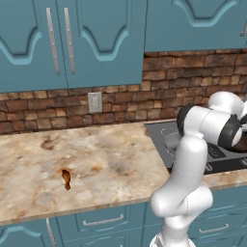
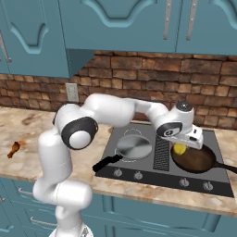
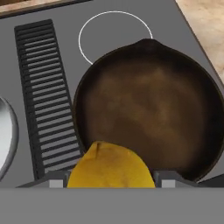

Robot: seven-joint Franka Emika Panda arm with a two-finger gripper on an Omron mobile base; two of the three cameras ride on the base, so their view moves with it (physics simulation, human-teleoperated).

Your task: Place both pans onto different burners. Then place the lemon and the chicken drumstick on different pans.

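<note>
At the right of the right base view the claw (image 2: 181, 149) is clamped on the lemon (image 2: 179, 149) just over the dark brown pan (image 2: 194, 159) on the cooktop (image 2: 217, 185), the silver pan (image 2: 133, 146) sits left of the vent strip (image 2: 161, 154), and the chicken drumstick (image 2: 13, 149) lies far left on the tabletop (image 2: 28, 162).

Lemon (image 2: 179, 149) above right pan (image 2: 196, 159); drumstick (image 2: 13, 149) far left on counter (image 2: 28, 129).
</note>
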